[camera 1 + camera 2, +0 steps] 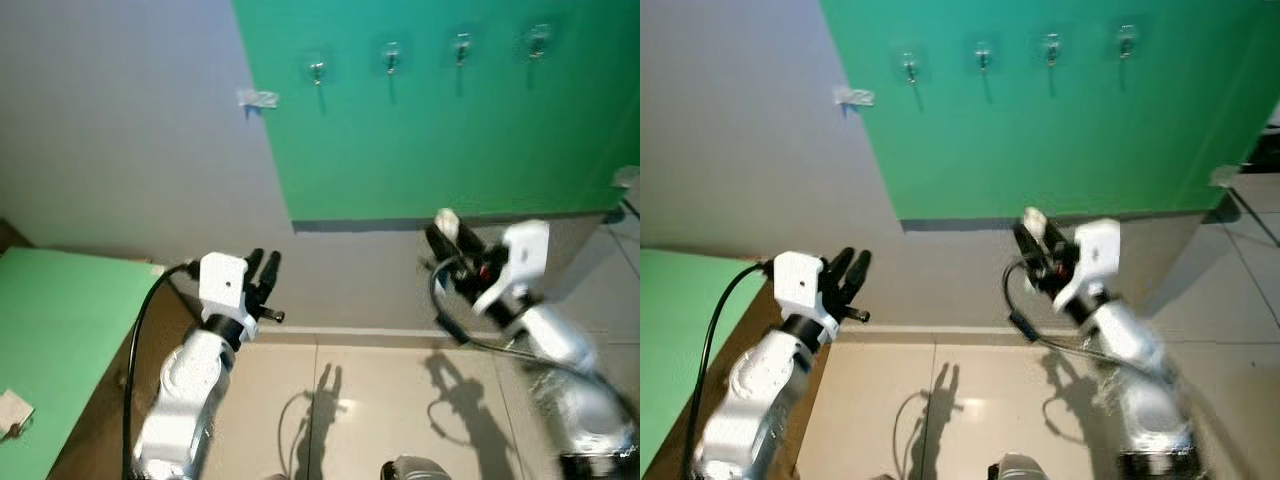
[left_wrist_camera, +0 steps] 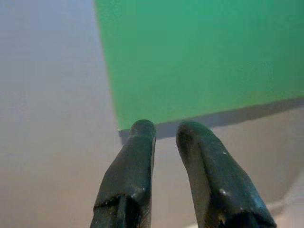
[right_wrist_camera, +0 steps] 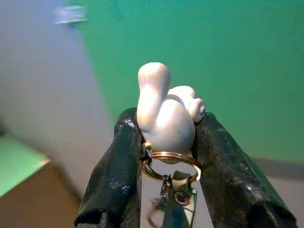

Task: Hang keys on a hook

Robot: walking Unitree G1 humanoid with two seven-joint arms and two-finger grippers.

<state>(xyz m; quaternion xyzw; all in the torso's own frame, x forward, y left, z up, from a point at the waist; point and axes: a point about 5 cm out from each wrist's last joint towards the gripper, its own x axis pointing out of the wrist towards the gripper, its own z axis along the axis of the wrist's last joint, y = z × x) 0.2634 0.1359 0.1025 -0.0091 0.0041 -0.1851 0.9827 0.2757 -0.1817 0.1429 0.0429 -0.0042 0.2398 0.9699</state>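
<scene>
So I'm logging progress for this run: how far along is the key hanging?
Pickup looks done: the right gripper is shut on the keys, clamping their white charm with the ring dangling below. In hand: that arm is raised toward the green panel, though only at its lower edge. Left: reaching one of the four hooks, all bare, and slipping the ring on. The left gripper holds nothing.

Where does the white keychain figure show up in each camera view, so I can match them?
Left eye view: the white keychain figure sits at the tip of the right gripper, right of centre, just below the green panel.
Right eye view: same spot, nearer centre.
Left wrist view: not in it.
Right wrist view: centre, clamped between the fingers, gold ring below.
Shared landmark: the green panel.
</scene>
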